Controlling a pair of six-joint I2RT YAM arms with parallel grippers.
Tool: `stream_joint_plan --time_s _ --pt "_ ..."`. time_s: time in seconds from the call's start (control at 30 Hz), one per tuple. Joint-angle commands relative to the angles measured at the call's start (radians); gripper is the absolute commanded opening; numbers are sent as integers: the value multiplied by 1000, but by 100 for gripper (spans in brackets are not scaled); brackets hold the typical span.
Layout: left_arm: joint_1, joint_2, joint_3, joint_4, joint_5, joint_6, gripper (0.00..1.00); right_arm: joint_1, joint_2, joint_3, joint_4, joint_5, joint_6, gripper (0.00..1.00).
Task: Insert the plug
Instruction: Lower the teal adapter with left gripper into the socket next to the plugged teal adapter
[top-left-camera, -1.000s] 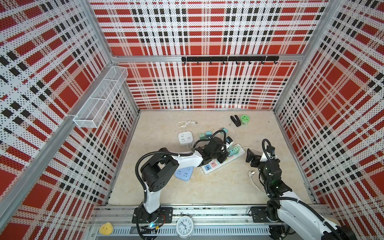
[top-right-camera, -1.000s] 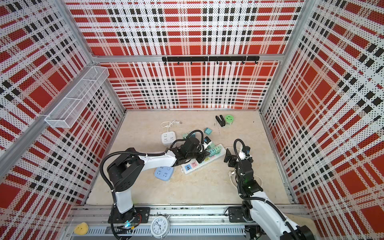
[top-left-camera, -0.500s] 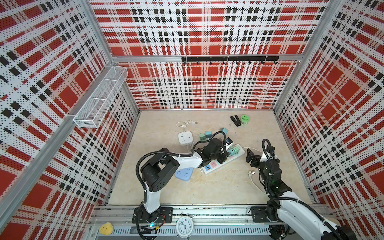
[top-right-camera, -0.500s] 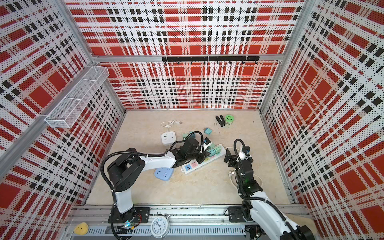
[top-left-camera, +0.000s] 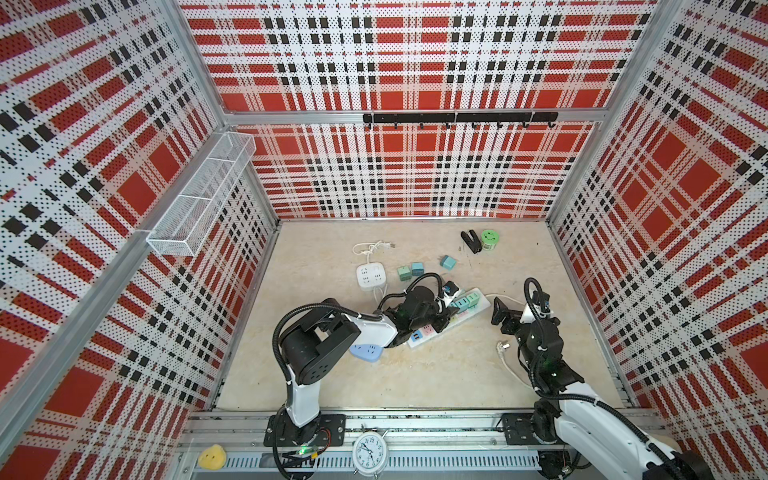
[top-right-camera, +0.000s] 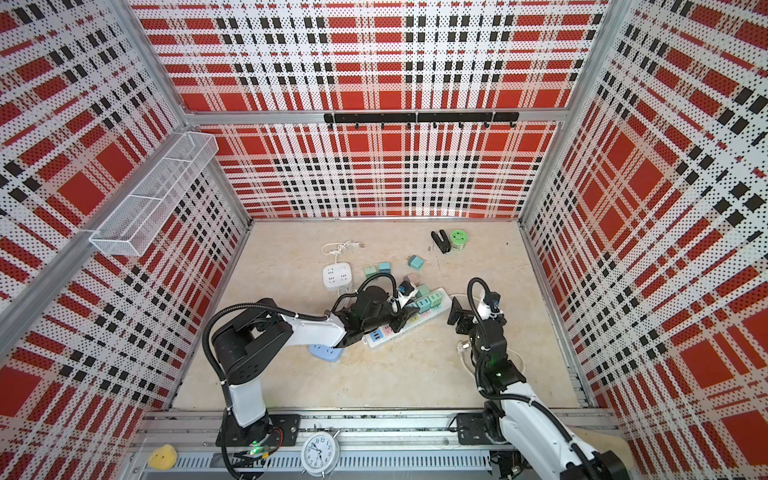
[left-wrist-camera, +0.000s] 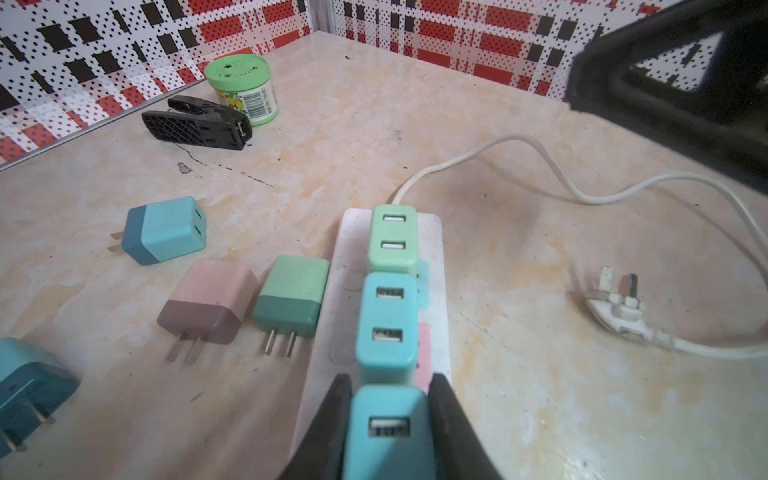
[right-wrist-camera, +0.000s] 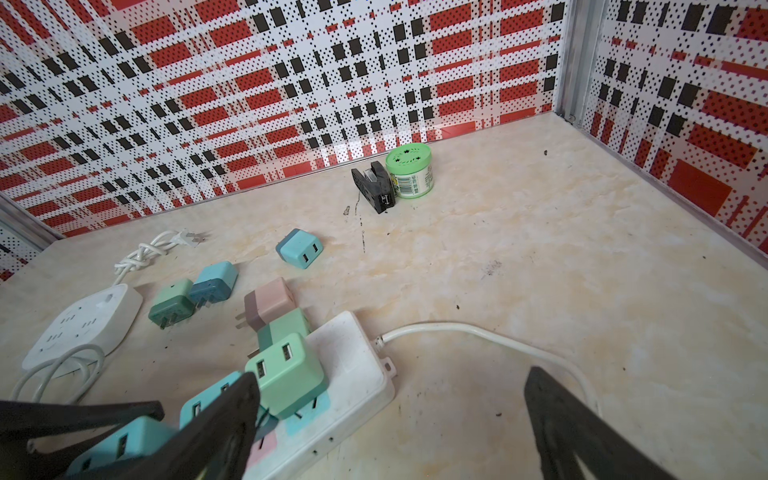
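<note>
left gripper (left-wrist-camera: 388, 379) clamped on blue plug (left-wrist-camera: 386, 430) at power strip (left-wrist-camera: 433, 232) | right gripper (right-wrist-camera: 390, 374) spread wide

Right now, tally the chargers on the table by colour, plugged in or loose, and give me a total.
blue chargers: 4
green chargers: 3
pink charger: 1
Total: 8
</note>
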Motion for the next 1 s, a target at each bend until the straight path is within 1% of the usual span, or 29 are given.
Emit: stream_joint_plan --time_s 0.0,0.1,0.33,0.5,0.67,0.87,0.97 --pt "0 -24 -41 92 79 -9 0 -3 -16 -4 31 -10 11 100" --pt "6 -21 -56 139 110 -18 0 -2 -18 -4 30 -8 12 100" --pt "15 -10 -60 139 55 11 0 -2 -19 -4 30 -1 13 100" --pt "62 -19 -65 139 45 28 0 -2 -20 -3 28 5 14 100" --pt "101 -15 -37 139 122 16 0 -2 -34 -8 23 14 11 100" --pt "91 32 -11 151 190 0 0 -2 -19 -1 28 11 11 100" --pt "73 45 -9 167 189 -6 0 -2 -14 1 28 3 9 100"
